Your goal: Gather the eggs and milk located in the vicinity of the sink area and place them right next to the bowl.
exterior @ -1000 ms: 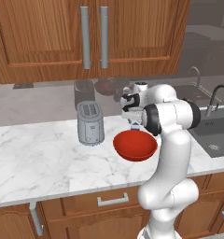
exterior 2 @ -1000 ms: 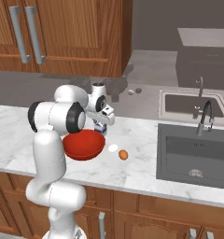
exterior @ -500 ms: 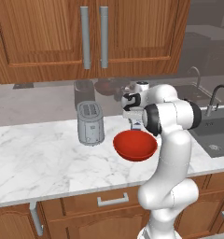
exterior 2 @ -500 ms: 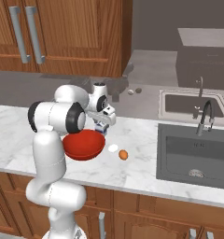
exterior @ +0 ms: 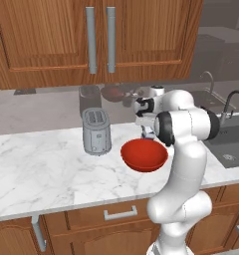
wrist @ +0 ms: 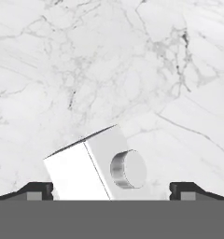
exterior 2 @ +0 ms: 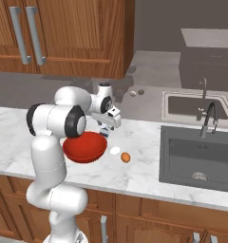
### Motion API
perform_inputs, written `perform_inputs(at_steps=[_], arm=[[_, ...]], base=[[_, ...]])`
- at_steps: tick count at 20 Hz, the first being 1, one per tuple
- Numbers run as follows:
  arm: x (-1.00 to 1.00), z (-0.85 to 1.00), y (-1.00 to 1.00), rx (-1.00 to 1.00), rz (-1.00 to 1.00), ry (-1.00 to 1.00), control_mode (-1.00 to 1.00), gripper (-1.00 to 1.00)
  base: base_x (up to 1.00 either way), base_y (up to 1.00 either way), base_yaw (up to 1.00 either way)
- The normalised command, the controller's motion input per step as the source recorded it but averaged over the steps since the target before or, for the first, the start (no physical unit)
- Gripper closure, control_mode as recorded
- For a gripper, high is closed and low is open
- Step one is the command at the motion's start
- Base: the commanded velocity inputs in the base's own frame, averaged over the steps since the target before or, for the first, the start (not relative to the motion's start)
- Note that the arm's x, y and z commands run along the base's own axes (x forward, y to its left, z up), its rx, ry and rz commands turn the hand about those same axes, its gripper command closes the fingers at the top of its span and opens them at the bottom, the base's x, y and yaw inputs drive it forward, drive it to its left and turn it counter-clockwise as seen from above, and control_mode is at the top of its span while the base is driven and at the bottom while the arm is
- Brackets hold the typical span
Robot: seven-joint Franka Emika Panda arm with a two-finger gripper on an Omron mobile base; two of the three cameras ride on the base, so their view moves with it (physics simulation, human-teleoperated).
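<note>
Hand [wrist: 112,189] is hanging released, tips wide | milk carton [wrist: 97,165] is standing on the table [wrist: 132,70] behind the red bowl [exterior 2: 85,147] | looking light, stiff; best pinched across flat sides

Home kitchen, rendered. White marble desk [exterior: 37,174] runs along wall, wooden base cabinets with drawer handle [exterior: 120,214] below front edge. Wooden wall cabinets with long grey bar handles [exterior: 90,40] above. Steel toaster [exterior: 96,131] near desk's back edge. Dark sink [exterior 2: 196,154] with curved faucet [exterior 2: 208,118] sunk into desk's right end. Red bowl [exterior 2: 85,146], two eggs [exterior 2: 120,154] on marble.
</note>
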Motion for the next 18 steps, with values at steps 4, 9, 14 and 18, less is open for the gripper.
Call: perform_inputs(at_steps=[4, 9, 14, 18], arm=[[-0.26, 0.13, 0.02, 0.00, 0.00, -0.02, -1.00, -1.00], [-0.24, 0.07, 0.35, 0.00, 0.00, -0.13, -1.00, -1.00], [-0.21, 0.04, 0.19, 0.00, 0.00, -0.10, -1.00, -1.00], [-0.30, 0.09, 0.00, 0.00, 0.00, -0.07, -1.00, -1.00]], base=[[0.00, 0.00, 0.00], [0.00, 0.00, 0.00], [0.00, 0.00, 0.00], [0.00, 0.00, 0.00]])
